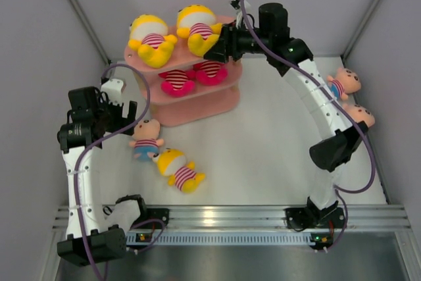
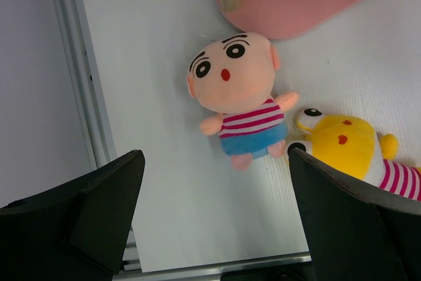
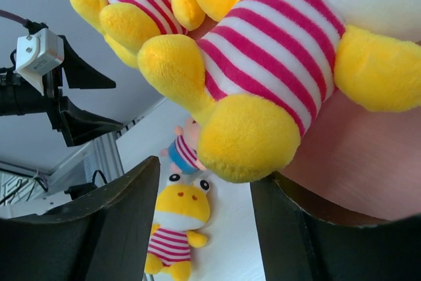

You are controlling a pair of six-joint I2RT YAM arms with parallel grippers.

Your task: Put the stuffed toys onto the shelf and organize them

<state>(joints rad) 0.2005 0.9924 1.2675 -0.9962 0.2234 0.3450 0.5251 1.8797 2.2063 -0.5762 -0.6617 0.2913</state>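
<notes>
One yellow doll (image 1: 199, 29) lies head-far on the shelf (image 1: 197, 115), feet at the unclenched right hand (image 1: 214, 48).

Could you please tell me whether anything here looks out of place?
Four dolls are off the shelf: a peach-headed doll and a yellow doll lie on the table before it, and a far peach doll and a near peach doll sit at the right edge beside the right arm.
</notes>
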